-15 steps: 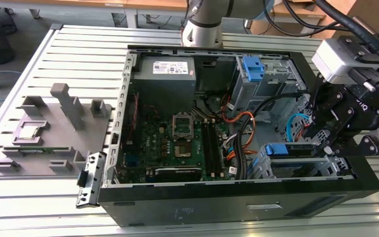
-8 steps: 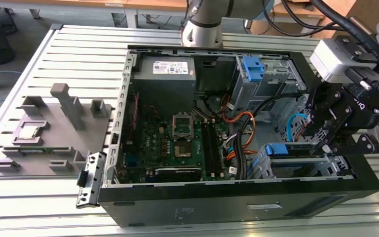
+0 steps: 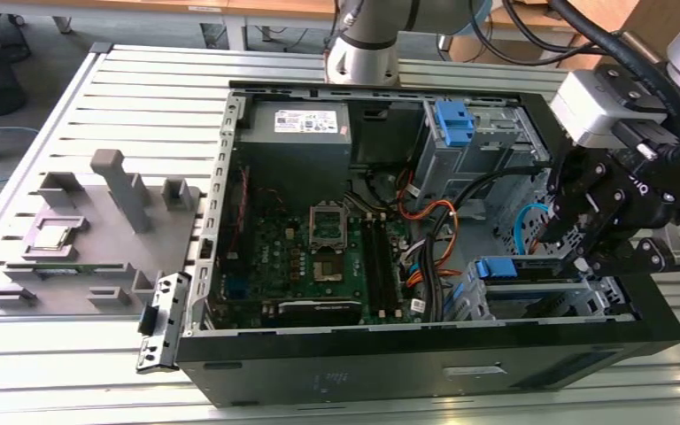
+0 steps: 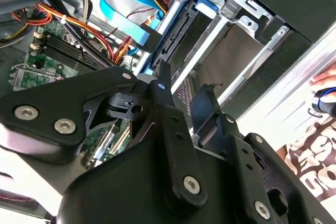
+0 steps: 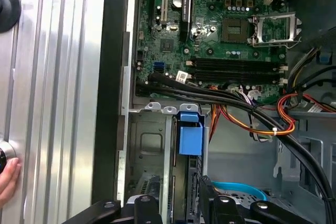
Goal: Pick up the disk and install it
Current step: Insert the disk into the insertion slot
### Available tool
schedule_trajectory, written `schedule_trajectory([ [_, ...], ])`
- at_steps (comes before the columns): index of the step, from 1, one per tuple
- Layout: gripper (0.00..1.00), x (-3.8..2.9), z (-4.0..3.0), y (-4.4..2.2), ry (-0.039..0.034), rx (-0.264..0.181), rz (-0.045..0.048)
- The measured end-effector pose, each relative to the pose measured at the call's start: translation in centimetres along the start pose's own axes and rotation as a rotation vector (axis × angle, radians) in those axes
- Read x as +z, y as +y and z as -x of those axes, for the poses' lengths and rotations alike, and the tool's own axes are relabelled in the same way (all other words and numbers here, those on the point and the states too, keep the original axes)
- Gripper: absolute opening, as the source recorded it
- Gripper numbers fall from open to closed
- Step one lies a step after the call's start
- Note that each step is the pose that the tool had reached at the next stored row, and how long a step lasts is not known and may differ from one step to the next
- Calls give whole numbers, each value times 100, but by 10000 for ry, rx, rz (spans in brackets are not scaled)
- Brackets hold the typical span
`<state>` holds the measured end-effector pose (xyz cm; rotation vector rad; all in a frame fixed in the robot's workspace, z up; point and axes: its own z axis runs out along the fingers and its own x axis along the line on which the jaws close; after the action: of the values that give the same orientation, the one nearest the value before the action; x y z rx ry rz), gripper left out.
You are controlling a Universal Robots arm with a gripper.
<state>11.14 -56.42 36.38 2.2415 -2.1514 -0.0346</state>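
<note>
The disk [image 3: 513,269] sits in the drive cage [image 3: 544,299] at the case's corner on the exterior view's right, blue bracket tab up. In both wrist views its blue tab [image 5: 189,134] [image 4: 206,4] and dark edge show between the cage rails. My gripper [image 3: 584,237] hangs just above the cage, beside the disk's end. Its fingers [image 4: 162,85] stand apart, so it is open [image 5: 177,199], and the cage's metal shows through the gap [image 4: 184,88]. The disk's lower part is hidden by the cage and my fingers.
Thick black cables [image 5: 220,98] and orange wires [image 3: 435,212] cross the case beside the cage. A blue bracket [image 3: 452,122] sits in the far bay. A grey fixture [image 3: 92,239] holding a chip lies on the exterior view's left. A person's hand [image 5: 7,180] rests on the table.
</note>
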Motion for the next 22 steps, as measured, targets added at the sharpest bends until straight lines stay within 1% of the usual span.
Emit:
schedule_trajectory([
  [3, 42, 37, 7, 0, 2, 1, -12],
  [5, 42, 57, 10, 2, 3, 2, -41],
  [8, 42, 64, 17, 4, 2, 1, -46],
  [14, 42, 80, 85, 8, 2, 1, -48],
  [21, 42, 91, 88, 12, -11, 1, -81],
  [22, 42, 94, 87, 16, -28, 2, -95],
])
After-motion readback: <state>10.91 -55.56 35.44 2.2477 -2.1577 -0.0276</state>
